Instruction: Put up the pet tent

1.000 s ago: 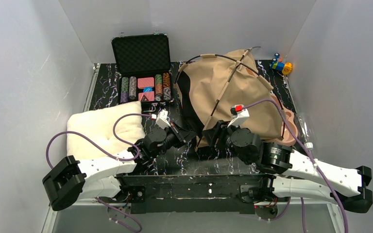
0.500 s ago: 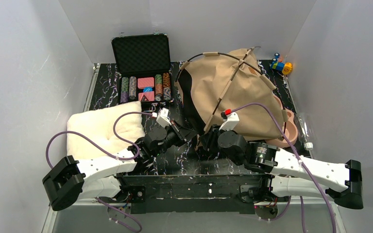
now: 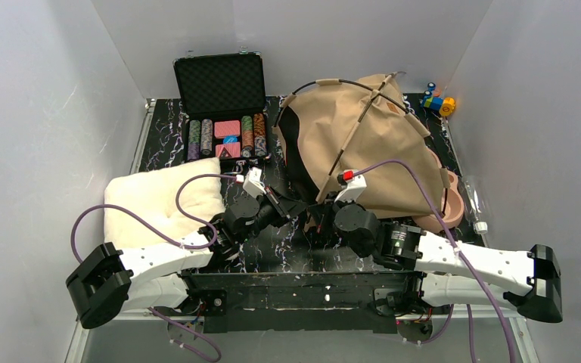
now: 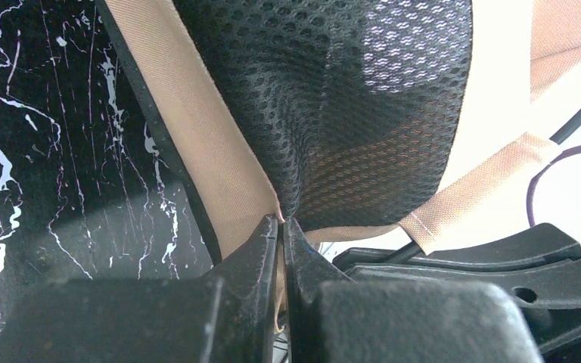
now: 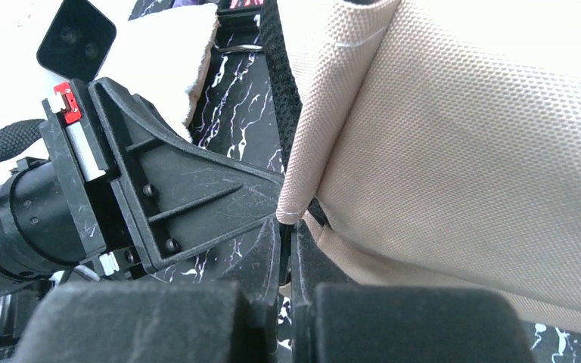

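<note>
Toward the far right of the tabletop (image 3: 163,144), your pet tent (image 3: 378,144) sits partly raised. Its tan canvas is draped over thin black poles (image 3: 350,142) that cross close to the far edge. The tent's near lower edge reaches the middle of the tabletop, and both of your hands meet it there.

Your left hand (image 4: 281,223) is pinched almost closed on the tent's hem, right at the seam where the tan binding meets the black mesh panel (image 4: 333,113). Only the thickness of the cloth parts the fingers. Your right hand (image 5: 286,227) is nipped just as narrow on a folded tan hem of the tent, with a strip of black mesh just beside the fold. The two hands lie just beside each other, and the left hand's black body fills the left of the right wrist view.

Near the near left corner, a fluffy cream cushion (image 3: 163,200) lies flat, apart from the tent. At the far edge, left of the tent, an open black case (image 3: 223,83) stands with its lid up and rows of poker chips (image 3: 227,136) in its tray. A pink bowl (image 3: 448,206) peeks out from under the tent's right side near the right edge. Small coloured blocks (image 3: 439,102) sit in the far right corner.
</note>
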### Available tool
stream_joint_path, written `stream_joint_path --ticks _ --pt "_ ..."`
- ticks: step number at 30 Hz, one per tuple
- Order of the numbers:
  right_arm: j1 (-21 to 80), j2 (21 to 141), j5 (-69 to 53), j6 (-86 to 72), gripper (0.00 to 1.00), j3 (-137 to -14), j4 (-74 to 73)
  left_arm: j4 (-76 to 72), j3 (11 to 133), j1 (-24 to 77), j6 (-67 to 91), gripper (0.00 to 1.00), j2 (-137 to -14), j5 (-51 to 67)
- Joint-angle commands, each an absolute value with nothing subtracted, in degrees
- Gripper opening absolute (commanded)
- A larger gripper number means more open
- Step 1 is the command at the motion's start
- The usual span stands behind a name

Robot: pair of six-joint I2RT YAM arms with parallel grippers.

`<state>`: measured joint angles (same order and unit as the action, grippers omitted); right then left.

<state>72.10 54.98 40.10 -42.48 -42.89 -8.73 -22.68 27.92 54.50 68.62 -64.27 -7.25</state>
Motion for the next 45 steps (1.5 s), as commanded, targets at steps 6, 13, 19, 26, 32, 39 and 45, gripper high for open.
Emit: stream_joint_path --ticks 6,13,19,26,32,39,45 --pt "72.45 56.73 43.13 -25.2 0.01 -35.26 12.74 -24.13 30.73 54.51 69.69 0.0 -61.37 -7.39" --pt "73.49 55.8 44.82 -19.43 0.01 -29.97 19.55 -18.88 32.72 54.37 67.35 0.0 -58.72 -8.77" --pt "74.18 53.17 48.49 -13.53 0.01 -26.25 29.67 -17.27 32.66 54.12 67.64 0.0 -59.16 -6.99" --pt "74.72 56.49 49.71 -4.59 0.01 -24.34 43.93 -23.02 29.42 54.08 73.55 0.0 -60.58 -5.31" --pt "76.38 54.21 52.99 -11.03 0.01 -23.68 35.84 -18.65 32.06 54.05 71.04 0.0 -58.81 -6.9" --pt "76.34 50.51 54.1 -16.26 0.01 -27.71 28.91 -19.55 29.35 54.05 71.59 0.0 -60.27 -6.78" --pt "76.29 50.14 54.31 -16.87 0.01 -28.86 27.97 -20.71 28.76 54.05 71.86 0.0 -61.79 -6.08"
